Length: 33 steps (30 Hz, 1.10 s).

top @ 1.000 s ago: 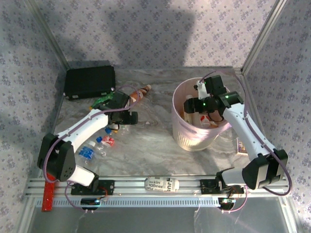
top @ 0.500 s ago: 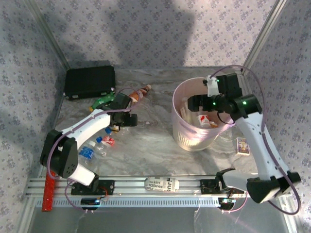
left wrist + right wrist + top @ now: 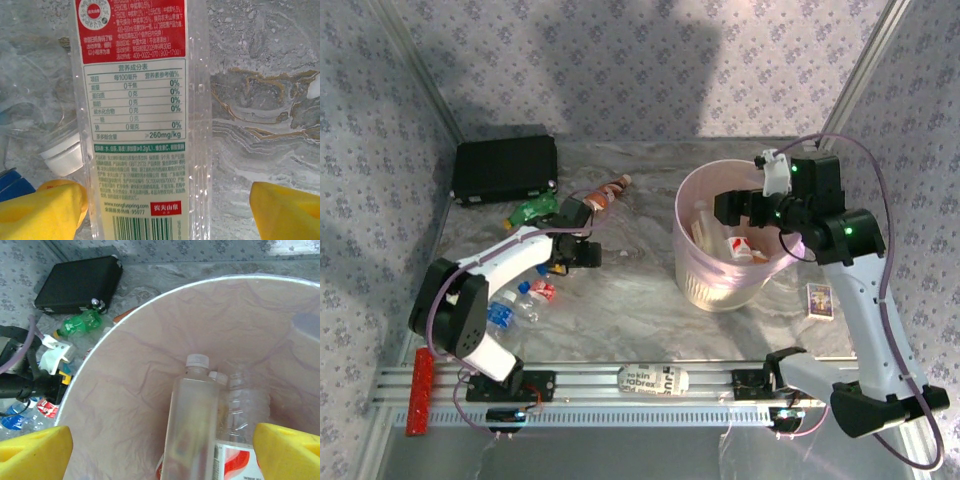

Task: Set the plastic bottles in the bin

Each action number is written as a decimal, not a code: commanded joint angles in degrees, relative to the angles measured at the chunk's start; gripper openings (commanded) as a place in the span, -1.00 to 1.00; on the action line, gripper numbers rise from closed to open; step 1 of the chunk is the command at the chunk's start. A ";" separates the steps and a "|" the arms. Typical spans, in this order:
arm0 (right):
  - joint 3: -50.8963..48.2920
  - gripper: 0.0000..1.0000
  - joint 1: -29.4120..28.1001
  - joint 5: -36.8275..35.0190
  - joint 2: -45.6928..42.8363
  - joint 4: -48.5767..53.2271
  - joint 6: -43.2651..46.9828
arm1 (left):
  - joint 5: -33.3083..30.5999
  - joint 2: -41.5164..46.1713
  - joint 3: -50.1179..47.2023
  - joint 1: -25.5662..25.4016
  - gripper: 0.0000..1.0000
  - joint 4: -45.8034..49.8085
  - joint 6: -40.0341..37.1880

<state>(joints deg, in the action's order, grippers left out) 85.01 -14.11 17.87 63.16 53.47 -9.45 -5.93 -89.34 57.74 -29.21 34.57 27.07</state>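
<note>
The left gripper (image 3: 167,207) is open, low over a clear bottle (image 3: 140,115) that lies on the table (image 3: 260,100) between its fingers. The right gripper (image 3: 165,450) is open and empty above the bin (image 3: 130,365). I think three bottles (image 3: 192,410) lie inside.

you can read the label of the clear bottle (image 3: 135,120) in the left wrist view: a table headed 营养成分表 with rows of 0%, then "≥260mg/kg", "www.nongfuspring.com 95077" and a red 农夫山泉 badge. the printed strip (image 3: 653,379) in the top external view shows partly: "kin", "abrex".
</note>
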 commanded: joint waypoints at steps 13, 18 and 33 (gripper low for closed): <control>-2.83 0.89 0.15 8.70 -5.91 -8.59 0.72 | 0.07 -1.32 0.14 0.42 0.23 -1.08 0.44; -2.31 0.88 -0.75 9.23 -5.21 -10.76 0.70 | 0.96 2.03 0.09 0.35 0.16 -1.42 0.61; 7.42 0.98 -12.42 3.17 6.85 -18.44 1.26 | 4.00 13.72 4.43 -2.74 -0.05 -6.95 6.36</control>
<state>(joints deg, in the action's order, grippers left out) 88.47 -23.53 22.81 66.37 38.39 -9.39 -2.83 -78.81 60.14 -31.27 29.74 31.73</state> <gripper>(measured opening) 0.990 0.512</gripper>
